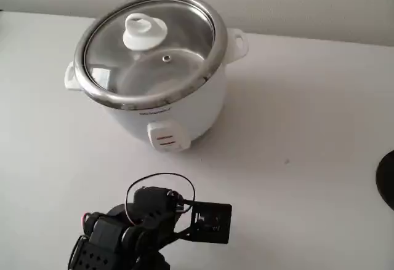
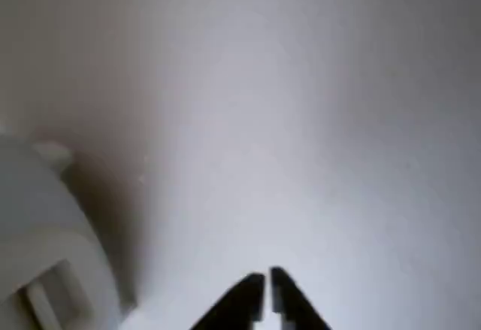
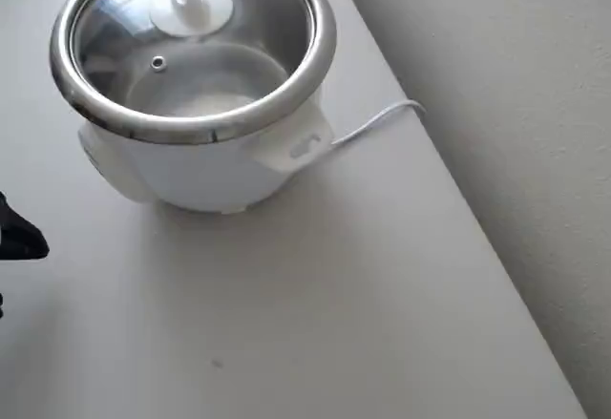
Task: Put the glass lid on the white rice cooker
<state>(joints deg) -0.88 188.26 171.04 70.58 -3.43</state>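
The black gripper is hovering nearest the wrist camera, its two pointed fingers nearly touching and grasping nothing. In the fixed view the black arm is just poking in at the left edge, well apart from the cooker. The matte white table is lying beneath. Beyond, the white rice cooker is standing upright, squat and round, its switch panel facing the arm. The glass lid is resting flat on the shiny steel rim, white knob pointing up; the steel pot is showing through the clear glass. A white cord is trailing off behind
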